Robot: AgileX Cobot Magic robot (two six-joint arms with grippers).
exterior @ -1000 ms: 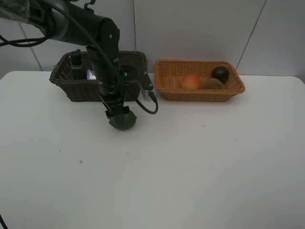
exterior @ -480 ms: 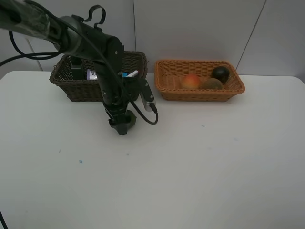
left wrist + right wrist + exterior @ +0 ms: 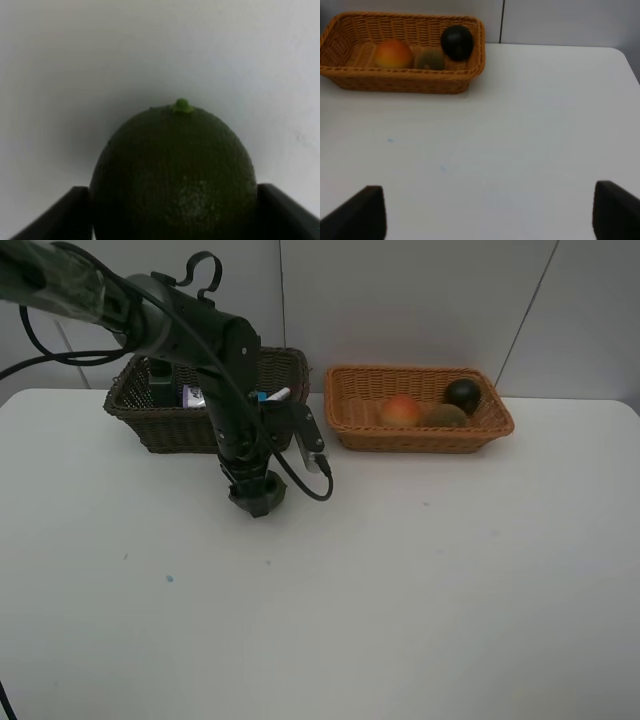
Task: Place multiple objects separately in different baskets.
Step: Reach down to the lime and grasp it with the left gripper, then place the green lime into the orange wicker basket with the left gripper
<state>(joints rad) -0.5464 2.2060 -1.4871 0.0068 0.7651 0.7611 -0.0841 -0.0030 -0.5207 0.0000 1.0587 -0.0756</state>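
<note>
Since a second ago the left gripper (image 3: pixel 257 493) has dropped a touch lower, closing around the lime (image 3: pixel 262 494). It's pinching the lime between its fingers (image 3: pixel 287 212) (the wrist view shows a dark finger on each side of the fruit, little green nub facing away from the camera). The lime sits low over the white counter (image 3: pixel 400 580), just in front of the dark basket; can't tell if it's touching the counter.

In the dark basket there's a bottle (image 3: pixel 160 380), a white marker (image 3: pixel 276 395) and something purple (image 3: pixel 192 395), half hidden by the arm. The tan basket (image 3: pixel 418 436) holds a peach (image 3: pixel 401 410), a kiwi (image 3: pixel 446 415) and a mangosteen (image 3: pixel 462 394).

Right gripper (image 3: pixel 490 212) is spread wide over bare counter, well clear of the tan basket.
</note>
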